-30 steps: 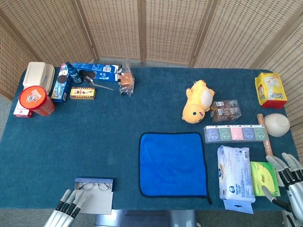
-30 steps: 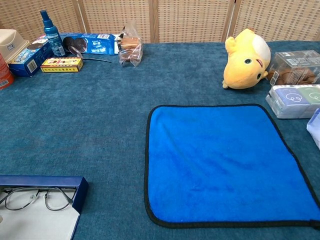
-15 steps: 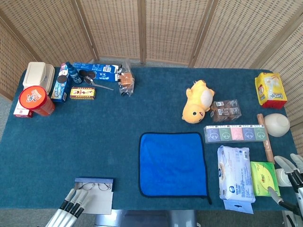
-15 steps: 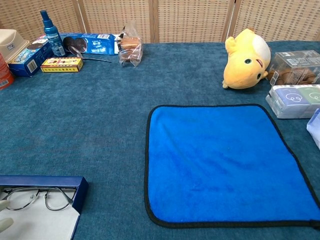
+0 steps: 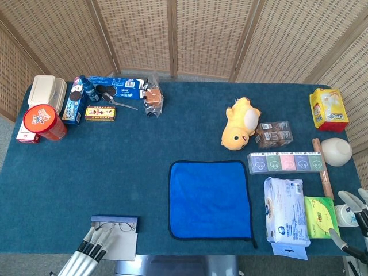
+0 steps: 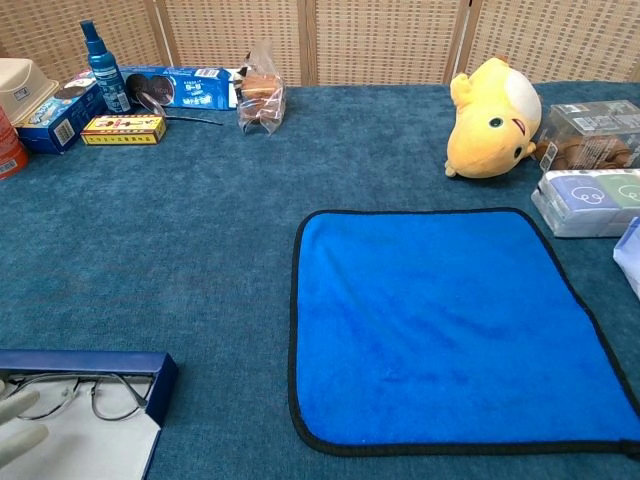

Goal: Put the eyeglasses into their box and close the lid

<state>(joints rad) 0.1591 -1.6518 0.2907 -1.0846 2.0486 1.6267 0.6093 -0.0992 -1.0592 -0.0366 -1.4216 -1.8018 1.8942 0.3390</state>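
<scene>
Eyeglasses inside open box, table's near-left edge. Left hand over box lid. Cloth right of box. Plush toy behind cloth. Right hand at far-right edge.

No print on any package is legible.

Open dark-blue eyeglasses box sits at the near table edge, thin wire-framed eyeglasses inside. Left hand overlaps its pale lid. Right hand hovers beside a green packet.
</scene>
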